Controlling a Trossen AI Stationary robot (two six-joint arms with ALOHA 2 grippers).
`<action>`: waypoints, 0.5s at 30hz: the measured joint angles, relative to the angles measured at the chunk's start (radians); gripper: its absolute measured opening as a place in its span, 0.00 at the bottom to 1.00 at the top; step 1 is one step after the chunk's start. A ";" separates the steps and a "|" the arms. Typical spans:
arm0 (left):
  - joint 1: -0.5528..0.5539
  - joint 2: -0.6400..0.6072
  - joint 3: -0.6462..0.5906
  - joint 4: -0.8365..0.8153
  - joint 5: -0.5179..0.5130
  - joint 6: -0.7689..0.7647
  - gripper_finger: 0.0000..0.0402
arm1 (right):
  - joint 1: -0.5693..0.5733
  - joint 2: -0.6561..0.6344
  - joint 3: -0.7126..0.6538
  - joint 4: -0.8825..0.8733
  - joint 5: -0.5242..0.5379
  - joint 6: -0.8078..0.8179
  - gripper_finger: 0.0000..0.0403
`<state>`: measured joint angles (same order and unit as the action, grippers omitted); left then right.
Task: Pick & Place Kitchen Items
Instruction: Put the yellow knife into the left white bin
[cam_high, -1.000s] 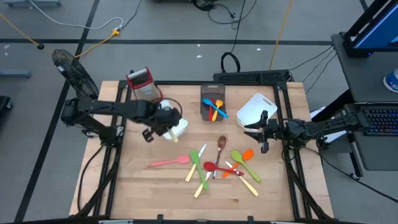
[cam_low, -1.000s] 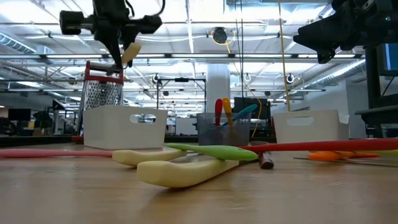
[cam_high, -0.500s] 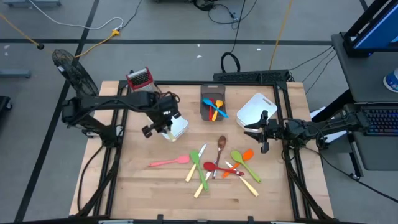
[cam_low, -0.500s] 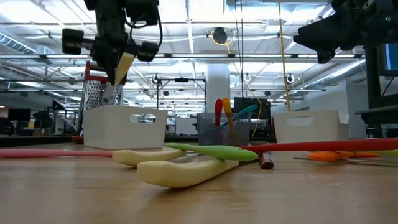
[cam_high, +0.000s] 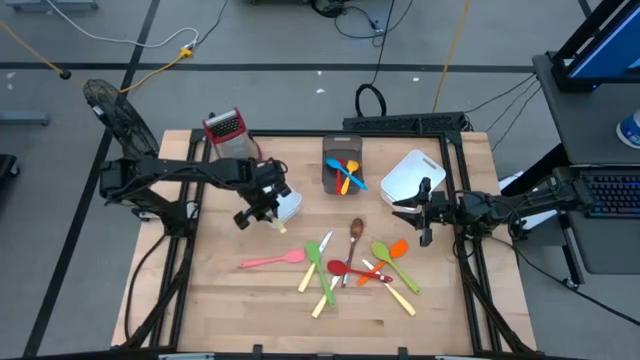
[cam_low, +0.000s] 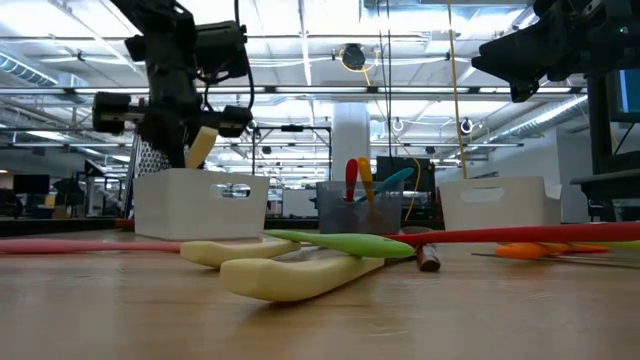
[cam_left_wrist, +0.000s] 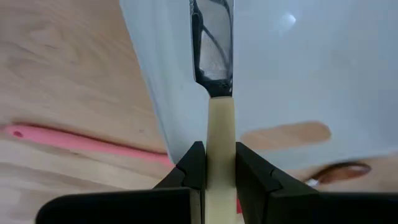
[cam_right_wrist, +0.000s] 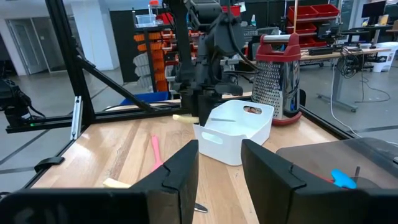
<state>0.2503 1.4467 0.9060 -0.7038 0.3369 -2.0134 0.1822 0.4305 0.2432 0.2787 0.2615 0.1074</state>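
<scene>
My left gripper is shut on a cream-handled knife at the near-left side of a white bin. The knife's metal blade reaches over the bin's opening. Just above the bin's rim in the low view are the gripper and the cream handle. Several kitchen items lie on the table's near middle: a pink spatula, green spatula, wooden spoon, red spoon. My right gripper waits open at the right, level, holding nothing. My left gripper pinches the knife's cream handle between its two fingers, a little behind where the blade begins. It comes from above, slanting steeply down. The knife is lifted clear, blade end over the white bin, handle's free end toward the near edge.
A red-topped metal grater stands at the far left behind the white bin. A grey bin holds blue, red and yellow utensils. Another white bin sits near my right gripper. Bare wood lies along the near edge.
My left gripper has come down toward the white bin with the knife and has tipped to point more steeply downward. The knife's handle, high above the bin a second ago, now hangs just above its rim. It has stayed shut on the knife.
</scene>
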 joint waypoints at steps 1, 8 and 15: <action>0.003 0.000 -0.005 0.001 -0.005 -0.006 0.12 | 0.000 0.000 0.000 0.000 0.000 0.000 0.28; 0.037 -0.004 -0.010 0.010 -0.025 0.014 0.12 | 0.000 0.000 0.000 0.000 0.000 0.000 0.28; 0.056 -0.004 -0.010 0.011 -0.025 0.039 0.15 | 0.000 0.000 0.000 0.000 0.000 0.000 0.28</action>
<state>0.3061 1.4429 0.8955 -0.6926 0.3119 -1.9744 0.1822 0.4305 0.2432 0.2787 0.2615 0.1075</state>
